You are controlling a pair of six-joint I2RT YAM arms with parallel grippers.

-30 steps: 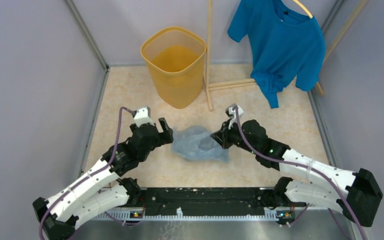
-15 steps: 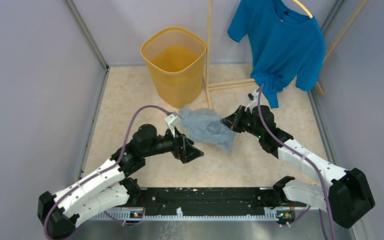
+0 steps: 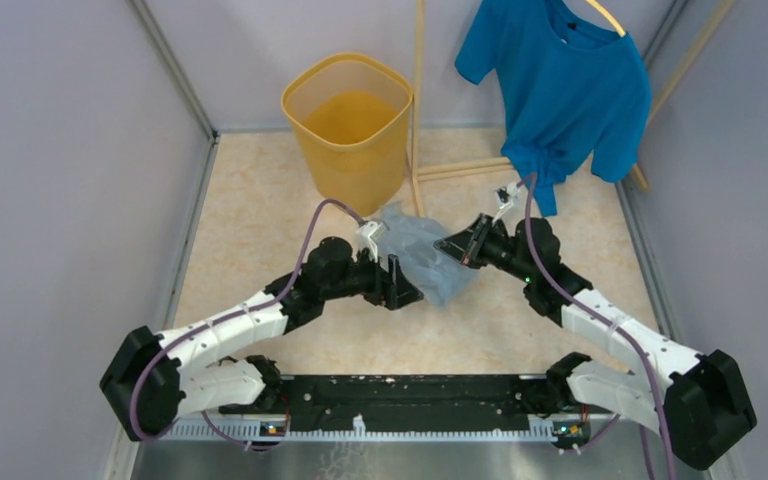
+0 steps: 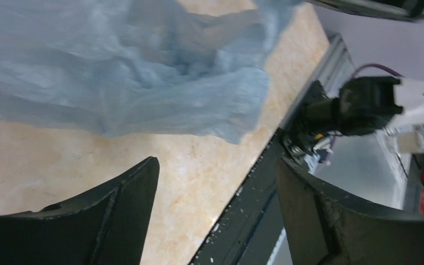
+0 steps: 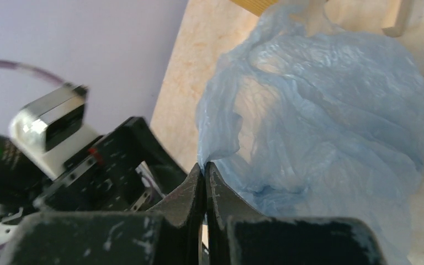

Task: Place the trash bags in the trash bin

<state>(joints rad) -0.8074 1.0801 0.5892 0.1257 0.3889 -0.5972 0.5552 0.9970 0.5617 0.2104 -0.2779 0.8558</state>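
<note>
At the near edge of the table (image 3: 260, 230), your two arms reach forward and angle in toward the middle. Your left gripper (image 3: 405, 283) sits just near-left of the trash bag (image 3: 422, 255). In the left wrist view its jaws stand wide apart with only bare tabletop between them, and the pale blue film lies past the tips. Your right gripper (image 3: 448, 245) comes in from the right at about the same depth. In the right wrist view its jaws are pressed together on a fold at the bag's edge, so it alone holds the film.

The bag is bunched and crinkled between the two grippers. Its long axis runs diagonally: the narrower end points far-left toward the foot of the trash bin (image 3: 350, 170), and the broader end trails near-right. You cannot tell whether that far tip touches the bin.

Farther back the bin stands upright with its mouth open upward. A wooden rack (image 3: 418, 110) rises just right of it, and a blue T-shirt (image 3: 560, 80) hangs at far right.
</note>
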